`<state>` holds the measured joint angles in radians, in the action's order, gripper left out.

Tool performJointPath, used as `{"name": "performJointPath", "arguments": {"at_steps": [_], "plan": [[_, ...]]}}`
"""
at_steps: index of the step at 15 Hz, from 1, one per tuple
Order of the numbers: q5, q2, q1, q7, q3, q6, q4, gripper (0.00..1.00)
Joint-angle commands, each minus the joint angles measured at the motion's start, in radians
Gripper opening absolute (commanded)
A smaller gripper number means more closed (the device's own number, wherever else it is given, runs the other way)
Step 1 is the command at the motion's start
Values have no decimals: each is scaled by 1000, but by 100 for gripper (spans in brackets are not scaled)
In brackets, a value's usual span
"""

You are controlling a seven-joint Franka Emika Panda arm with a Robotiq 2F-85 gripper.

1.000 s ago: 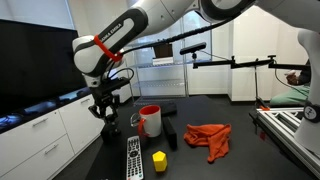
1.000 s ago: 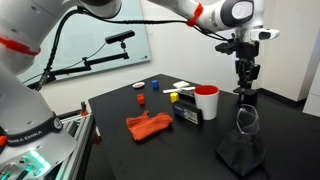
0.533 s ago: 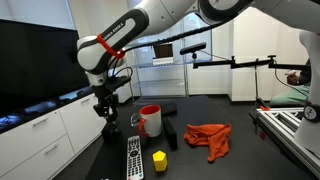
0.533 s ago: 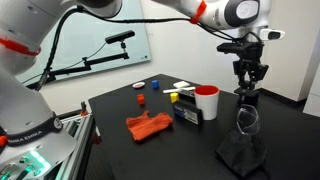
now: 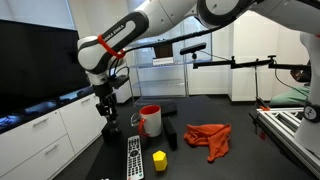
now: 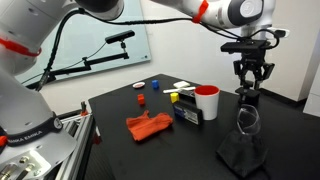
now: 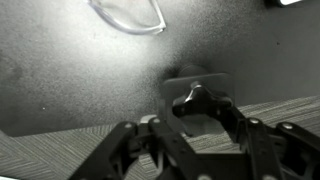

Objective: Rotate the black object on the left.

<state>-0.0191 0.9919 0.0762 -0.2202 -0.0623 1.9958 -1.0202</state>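
The black object (image 7: 196,97) is small, squat and lumpy, and it sits between my fingers in the wrist view with a shadow under it on the dark table. My gripper (image 7: 196,110) is part open and still opening. In both exterior views the gripper (image 5: 105,114) (image 6: 247,93) points straight down near the table's edge, beside the red-and-white mug (image 5: 150,120) (image 6: 207,103). The black object shows as a dark lump right under my fingers in the exterior views. It rests on the table.
A clear glass piece (image 7: 130,12) (image 6: 245,118) lies close by, with a dark cloth (image 6: 243,152) in front of it. A remote (image 5: 133,158), a yellow block (image 5: 159,160), an upright black block (image 5: 172,137) and an orange cloth (image 5: 208,138) (image 6: 150,126) lie around the mug.
The wrist has turned a little about its vertical axis while staying over the same spot. The other things have not moved.
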Motion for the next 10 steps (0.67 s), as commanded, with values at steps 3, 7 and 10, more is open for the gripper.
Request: {"name": "performJointPath", "arguments": {"at_steps": [3, 7, 10], "plan": [[6, -75, 9, 226, -29, 20, -57, 100], [-4, -114, -17, 429, -71, 13, -69, 100], [-6, -125, -32, 526, -83, -10, -75, 100]]}}
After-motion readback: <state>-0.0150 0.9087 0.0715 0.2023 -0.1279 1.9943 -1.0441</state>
